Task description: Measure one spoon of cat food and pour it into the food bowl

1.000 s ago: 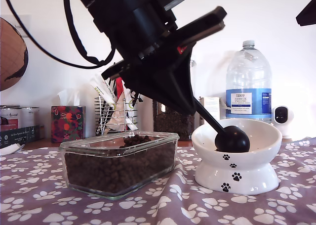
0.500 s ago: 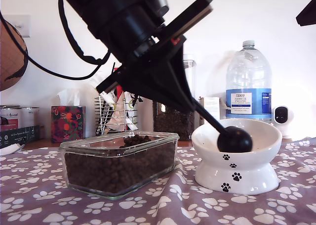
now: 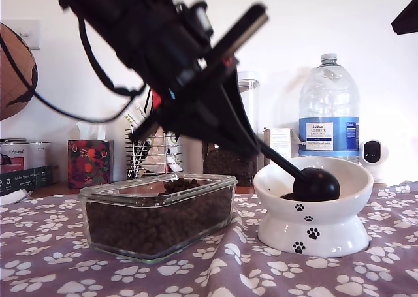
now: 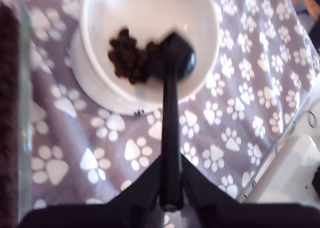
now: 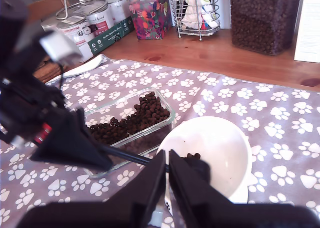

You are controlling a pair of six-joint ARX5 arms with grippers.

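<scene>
Gripping the spoon [image 4: 172,118] by the end of its long handle, my first gripper [image 4: 170,200] has both jaws pressed against the black shaft. One spoon only; its round cup [image 3: 316,184] sits inside the food bowl [image 3: 271,179], turned over above a small heap of cat food [image 4: 129,60] on the white glaze. The heap holds roughly a couple dozen pellets, too clumped for an exact count.

One food bowl, on a pedestal with four black paw prints [image 3: 299,207] visible on its front in the exterior view. It stands on the purple paw-print cloth [image 3: 59,271], toward the exterior view's right.

One rectangular glass dish [image 3: 157,220] of kibble just beside the bowl, toward the exterior view's left, not touching it.

My second gripper [image 5: 167,188] hangs above the bowl's near rim, jaws nearly pressed together with only a thin slit between them, holding nothing.

Behind: one tall canister [image 5: 262,17] of kibble, one water bottle [image 3: 328,108], one tissue box [image 3: 89,163], one wire rack [image 3: 151,155], one small white camera [image 3: 373,156].
</scene>
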